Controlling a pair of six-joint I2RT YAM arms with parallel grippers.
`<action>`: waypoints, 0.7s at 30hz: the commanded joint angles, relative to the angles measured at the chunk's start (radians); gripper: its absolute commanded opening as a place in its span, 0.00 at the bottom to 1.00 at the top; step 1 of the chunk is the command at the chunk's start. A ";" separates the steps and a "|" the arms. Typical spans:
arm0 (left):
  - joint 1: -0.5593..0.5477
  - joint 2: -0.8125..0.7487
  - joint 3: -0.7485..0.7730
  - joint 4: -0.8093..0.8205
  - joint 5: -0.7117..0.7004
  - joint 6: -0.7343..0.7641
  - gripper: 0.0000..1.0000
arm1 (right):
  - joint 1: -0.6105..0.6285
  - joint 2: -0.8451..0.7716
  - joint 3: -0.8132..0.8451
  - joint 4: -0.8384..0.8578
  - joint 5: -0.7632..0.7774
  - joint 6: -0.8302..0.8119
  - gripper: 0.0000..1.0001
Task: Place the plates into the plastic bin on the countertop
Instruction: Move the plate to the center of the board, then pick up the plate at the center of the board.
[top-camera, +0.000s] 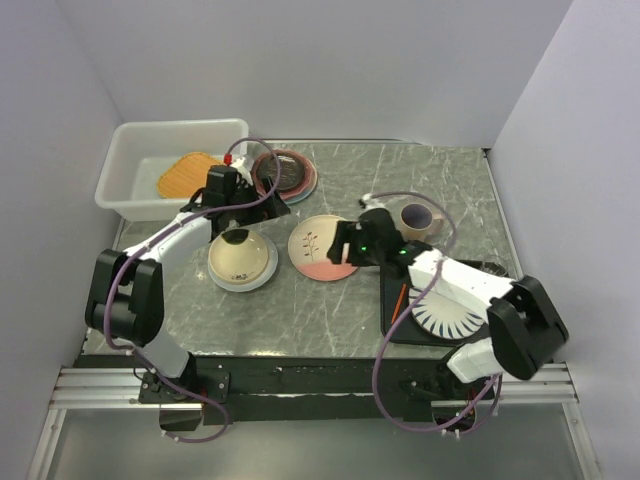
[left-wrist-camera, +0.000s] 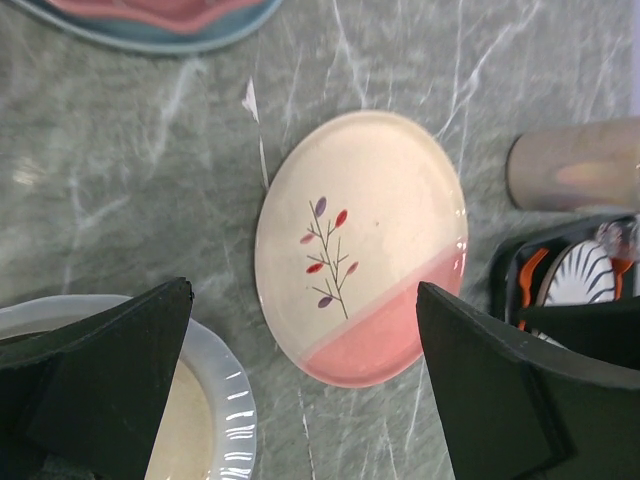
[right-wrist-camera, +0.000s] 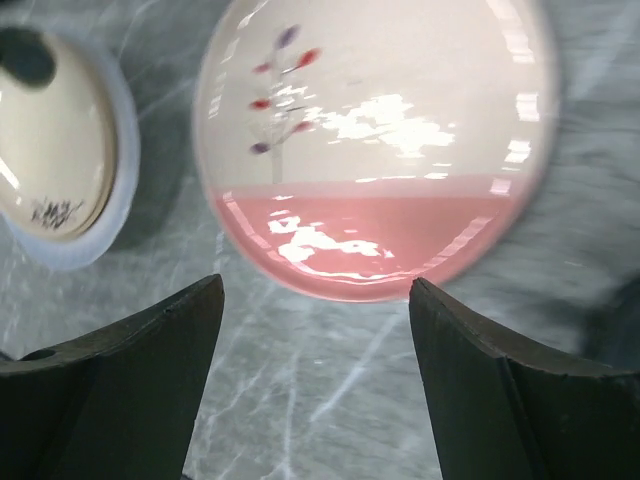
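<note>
Top external view, right gripper (top-camera: 343, 243) jaws apart over pink plate (top-camera: 318, 250), left gripper (top-camera: 272, 207) spread wide above countertop (top-camera: 460, 180)

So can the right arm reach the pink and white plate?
Probably yes. The right gripper hangs open just by the pink and white plate, at its pink edge, with nothing between them.

Access to the pink-and-cream plate (top-camera: 322, 247) is limited by the stacked tan plate (top-camera: 242, 258) on the left and the black tray (top-camera: 392, 322) on the right, while bare worktop (top-camera: 310, 310) is left open along its near side.
</note>
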 joint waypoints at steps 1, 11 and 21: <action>-0.043 0.068 0.054 0.005 0.026 0.038 0.99 | -0.084 -0.054 -0.092 0.077 -0.038 0.043 0.82; -0.097 0.171 0.077 -0.001 -0.006 0.027 0.99 | -0.156 0.026 -0.163 0.201 -0.038 0.099 0.80; -0.111 0.225 0.097 -0.007 -0.032 0.018 0.98 | -0.210 0.161 -0.161 0.367 -0.090 0.149 0.76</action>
